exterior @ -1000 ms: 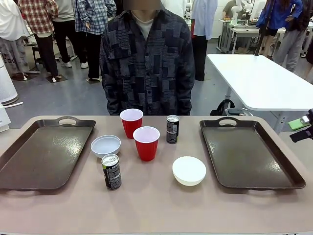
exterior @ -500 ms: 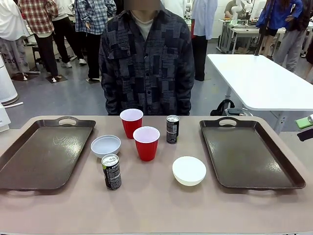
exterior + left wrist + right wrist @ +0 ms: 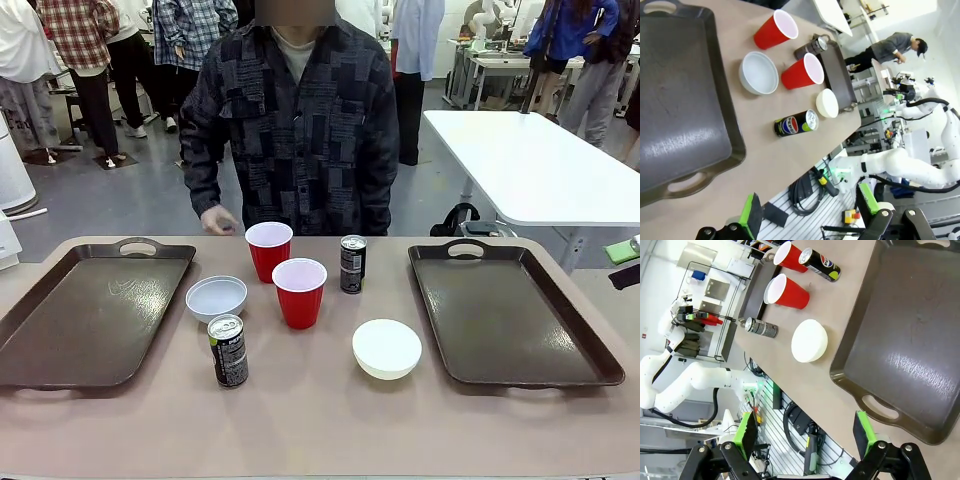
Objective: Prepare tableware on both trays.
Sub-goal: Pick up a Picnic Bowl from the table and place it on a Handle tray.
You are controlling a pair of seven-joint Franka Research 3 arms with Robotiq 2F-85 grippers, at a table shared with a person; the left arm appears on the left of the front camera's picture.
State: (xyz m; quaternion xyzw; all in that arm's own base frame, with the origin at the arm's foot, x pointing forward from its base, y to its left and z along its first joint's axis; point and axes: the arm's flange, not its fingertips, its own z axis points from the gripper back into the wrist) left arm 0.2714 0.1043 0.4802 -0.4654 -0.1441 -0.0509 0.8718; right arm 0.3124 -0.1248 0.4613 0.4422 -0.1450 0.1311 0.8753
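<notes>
Two dark brown trays lie bare, the left tray [image 3: 60, 330] [image 3: 680, 100] and the right tray [image 3: 510, 320] [image 3: 910, 335]. Between them stand two red cups [image 3: 268, 248] [image 3: 300, 291], two white bowls [image 3: 216, 297] [image 3: 387, 348] and two dark cans [image 3: 352, 263] [image 3: 228, 350]. My left gripper [image 3: 809, 210] hovers open off the table's near edge, beside the left tray. My right gripper [image 3: 804, 432] is open too, above the near corner of the right tray; its tip shows at the front view's right edge [image 3: 627, 262].
A person stands at the far side, one hand [image 3: 218, 220] held just left of the far red cup. A white table [image 3: 530, 160] stands behind on the right. Bare tabletop [image 3: 320, 420] runs along the near edge.
The person's hand has come forward and up to beside the far red cup. My right gripper has drawn back toward the right edge. The tableware has not moved.
</notes>
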